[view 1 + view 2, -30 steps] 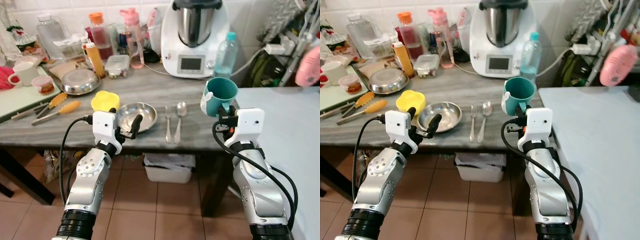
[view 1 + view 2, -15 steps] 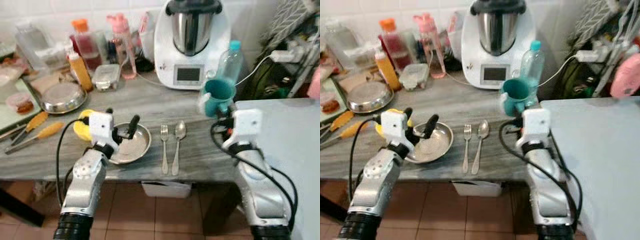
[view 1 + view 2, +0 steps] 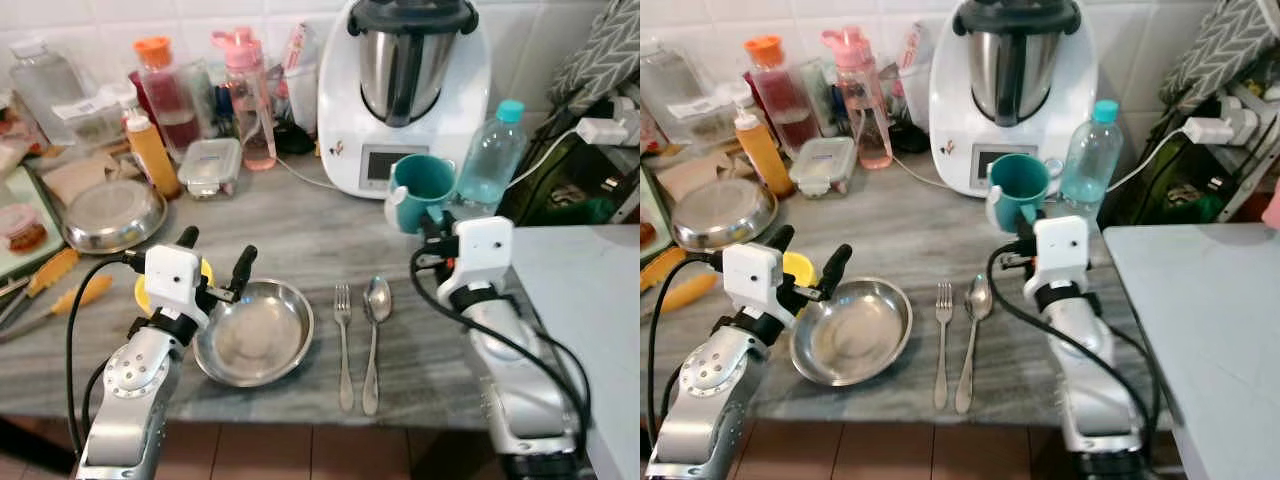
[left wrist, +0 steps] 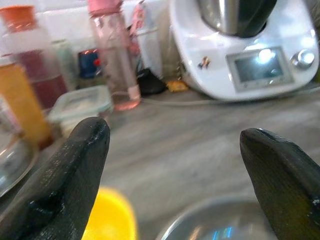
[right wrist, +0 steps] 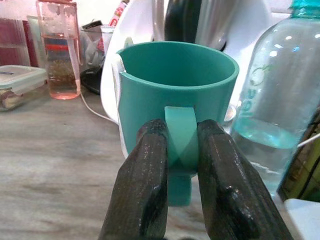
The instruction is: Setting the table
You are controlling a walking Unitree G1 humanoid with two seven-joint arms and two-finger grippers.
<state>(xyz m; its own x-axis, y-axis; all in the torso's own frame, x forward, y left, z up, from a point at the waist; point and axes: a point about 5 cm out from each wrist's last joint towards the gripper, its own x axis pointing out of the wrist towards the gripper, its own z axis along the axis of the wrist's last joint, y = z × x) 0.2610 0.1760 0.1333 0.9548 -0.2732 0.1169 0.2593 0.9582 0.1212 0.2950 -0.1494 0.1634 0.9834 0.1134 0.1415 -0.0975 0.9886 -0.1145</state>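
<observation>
My right gripper [image 3: 432, 226] is shut on the handle of a teal mug [image 3: 420, 190], held upright above the grey counter [image 3: 290, 225] in front of the white kitchen machine [image 3: 405, 90]; its fingers [image 5: 142, 185] pinch the mug [image 5: 176, 105] handle from both sides. My left gripper [image 3: 215, 268] is open, hovering over the left rim of a steel bowl [image 3: 255, 333], with a yellow bowl [image 3: 203, 272] just behind it. A fork [image 3: 344, 340] and a spoon [image 3: 374, 335] lie side by side right of the steel bowl.
Along the wall stand a water bottle [image 3: 490, 150], pink bottle [image 3: 245, 95], red jar [image 3: 165, 85], sauce bottle [image 3: 152, 152] and lidded box [image 3: 208, 165]. A steel plate [image 3: 112, 212] and tongs [image 3: 45, 290] lie left. A white table [image 3: 585, 290] adjoins on the right.
The camera has come closer to the counter, so everything looks larger and lower. Both arms have reached forward: the left gripper now over the steel bowl's rim, the mug over the counter.
</observation>
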